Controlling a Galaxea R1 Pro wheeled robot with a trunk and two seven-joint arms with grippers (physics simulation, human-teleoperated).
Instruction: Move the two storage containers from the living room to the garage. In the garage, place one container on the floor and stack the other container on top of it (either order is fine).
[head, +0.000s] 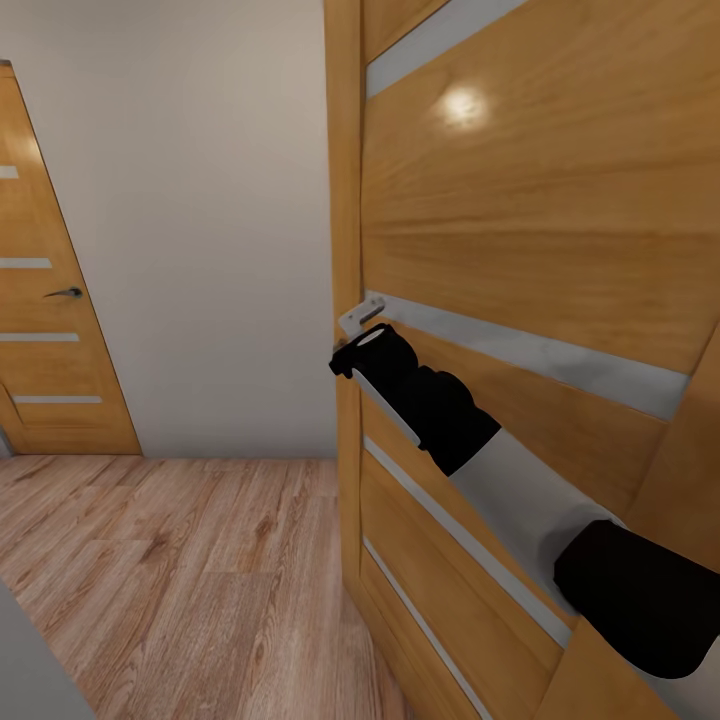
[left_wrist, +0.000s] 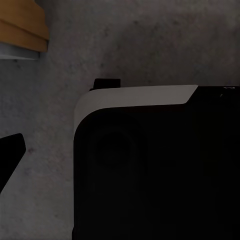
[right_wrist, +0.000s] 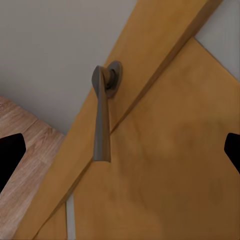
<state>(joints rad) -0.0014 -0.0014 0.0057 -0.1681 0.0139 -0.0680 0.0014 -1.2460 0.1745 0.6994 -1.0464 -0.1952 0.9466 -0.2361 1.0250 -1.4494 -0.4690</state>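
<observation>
The two storage containers are out of view. My right arm (head: 430, 400) reaches along an orange-brown wooden door (head: 540, 230) with frosted strips, up to the door's edge. In the right wrist view my right gripper (right_wrist: 120, 155) is open, its fingertips (right_wrist: 10, 155) wide apart, facing the door's grey lever handle (right_wrist: 102, 117) with a gap between them. In the left wrist view my left gripper (left_wrist: 120, 155) hangs over grey speckled concrete floor (left_wrist: 150, 45). One fingertip (left_wrist: 10, 155) shows far out at the side and nothing is held.
Light wood plank floor (head: 180, 580) lies ahead, ending at a plain white wall (head: 200, 230). A second wooden door (head: 50, 330) with a dark handle stands at the far left. My dark base (left_wrist: 160, 170) sits under the left gripper, with a door corner (left_wrist: 20, 25) nearby.
</observation>
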